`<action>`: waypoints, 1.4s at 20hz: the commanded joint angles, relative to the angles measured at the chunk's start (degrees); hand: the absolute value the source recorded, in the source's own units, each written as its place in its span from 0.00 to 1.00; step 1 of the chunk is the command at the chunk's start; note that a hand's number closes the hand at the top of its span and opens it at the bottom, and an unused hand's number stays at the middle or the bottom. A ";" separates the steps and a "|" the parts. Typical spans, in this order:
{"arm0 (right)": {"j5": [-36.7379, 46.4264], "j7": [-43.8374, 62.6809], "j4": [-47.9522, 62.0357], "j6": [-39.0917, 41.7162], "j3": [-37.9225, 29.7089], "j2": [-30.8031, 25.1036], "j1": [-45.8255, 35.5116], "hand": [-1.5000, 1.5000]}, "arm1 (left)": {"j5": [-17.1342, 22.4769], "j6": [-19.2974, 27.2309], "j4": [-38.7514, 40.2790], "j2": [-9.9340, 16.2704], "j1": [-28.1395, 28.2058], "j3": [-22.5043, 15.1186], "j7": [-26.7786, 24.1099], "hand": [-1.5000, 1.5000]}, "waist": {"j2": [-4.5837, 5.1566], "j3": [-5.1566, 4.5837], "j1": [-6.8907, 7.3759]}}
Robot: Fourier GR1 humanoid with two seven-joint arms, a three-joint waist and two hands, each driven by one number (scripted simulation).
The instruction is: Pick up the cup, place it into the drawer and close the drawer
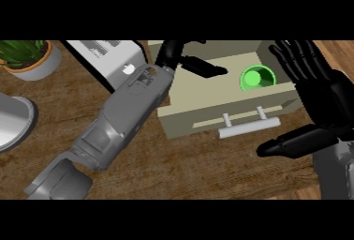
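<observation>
On the wooden counter (207,164) stands a beige drawer unit (207,101), its drawer pulled open toward the robot, with a pale bar handle (249,126) on the front panel. Inside the open compartment, toward its right-hand corner, sits the green cup (256,77), upright with its mouth facing up; it touches neither hand. Over the rear left part of the compartment hangs the left hand (194,63), reached there by a grey forearm running diagonally up from the lower left of the view. Its fingers are extended rather than curled, one pointing rightward toward the cup but stopping short of it, and it holds nothing. At the right edge of the view the right hand (321,98) is raised with the back showing, fingers straight and pointing upward, the thumb jutting left just below and to the right of the handle; it also holds nothing and rests apart from the drawer front. Left of the drawer unit lies a white appliance (114,58) with a dark edge, partly covered by the left forearm. A potted plant (27,58) in a pale pot occupies the upper left corner, and a grey rounded object (14,124) shows at the left edge, cut off by the frame.
</observation>
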 commanded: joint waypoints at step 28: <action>37.50 -8.30 26.77 4.98 25.96 -7.08 2.31 0.00 | 15.36 -3.54 -7.58 0.91 8.11 5.78 -17.68 0.00 | -2.30 0.00 13.84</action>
